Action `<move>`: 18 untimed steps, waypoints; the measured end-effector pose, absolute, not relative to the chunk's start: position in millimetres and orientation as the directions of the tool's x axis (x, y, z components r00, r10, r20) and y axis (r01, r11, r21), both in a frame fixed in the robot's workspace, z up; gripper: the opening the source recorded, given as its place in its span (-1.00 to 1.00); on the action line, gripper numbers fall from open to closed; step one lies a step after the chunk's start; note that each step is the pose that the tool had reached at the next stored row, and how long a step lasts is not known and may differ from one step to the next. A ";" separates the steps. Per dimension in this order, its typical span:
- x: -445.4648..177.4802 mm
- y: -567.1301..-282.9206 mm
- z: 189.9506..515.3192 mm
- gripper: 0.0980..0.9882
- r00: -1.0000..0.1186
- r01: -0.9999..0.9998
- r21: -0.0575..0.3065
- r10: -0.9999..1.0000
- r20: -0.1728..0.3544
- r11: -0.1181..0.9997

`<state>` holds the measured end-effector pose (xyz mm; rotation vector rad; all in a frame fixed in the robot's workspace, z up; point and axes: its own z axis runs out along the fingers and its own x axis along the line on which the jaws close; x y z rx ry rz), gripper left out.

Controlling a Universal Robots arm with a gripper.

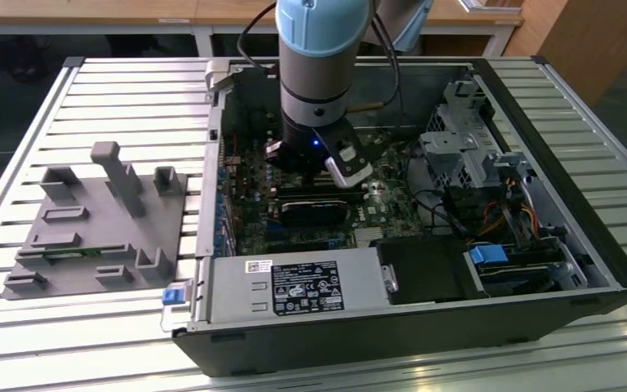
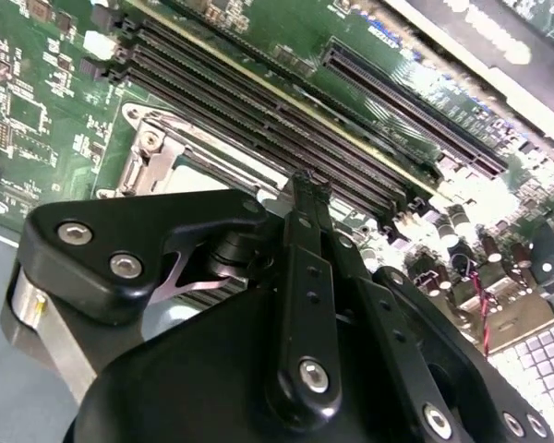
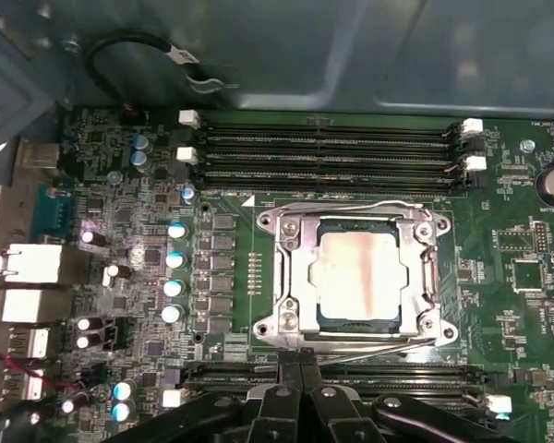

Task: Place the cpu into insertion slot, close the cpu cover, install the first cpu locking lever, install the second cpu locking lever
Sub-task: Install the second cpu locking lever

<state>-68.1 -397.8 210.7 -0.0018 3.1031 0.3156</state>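
Fingers together and empty, gripper (image 3: 300,374) poised just off the socket's near edge, beside the memory slots (image 3: 328,148), since cpu (image 3: 362,279) already seated in insertion slot (image 3: 300,318) under closed cpu cover (image 3: 295,277), near lever not yet latched.

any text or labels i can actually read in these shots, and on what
None reads.
Black label on the silver power supply box, exterior view: white print and logos, too small.
White sticker beside it: too small.
Motherboard in the first wrist view: white markings near the cpu and cpu cover, too blurred.
The tool carries no text.
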 end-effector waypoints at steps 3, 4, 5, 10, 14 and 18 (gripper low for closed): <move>-71.0 -400.6 210.3 -0.97 -1.000 -0.004 0.216 0.001 -0.023 0.976; -71.9 -401.0 209.9 -0.97 -1.000 -0.003 0.220 0.002 -0.022 0.975; -72.7 -401.1 209.5 -0.97 -1.000 -0.003 0.224 0.002 -0.022 0.975; -74.2 -401.1 205.3 -0.97 -1.000 -0.004 0.238 0.002 -0.022 0.971; -74.7 -401.1 201.2 -0.97 -1.000 -0.004 0.247 0.002 -0.022 0.969; -75.2 -401.1 198.5 -0.97 -1.000 -0.003 0.256 0.002 -0.022 0.967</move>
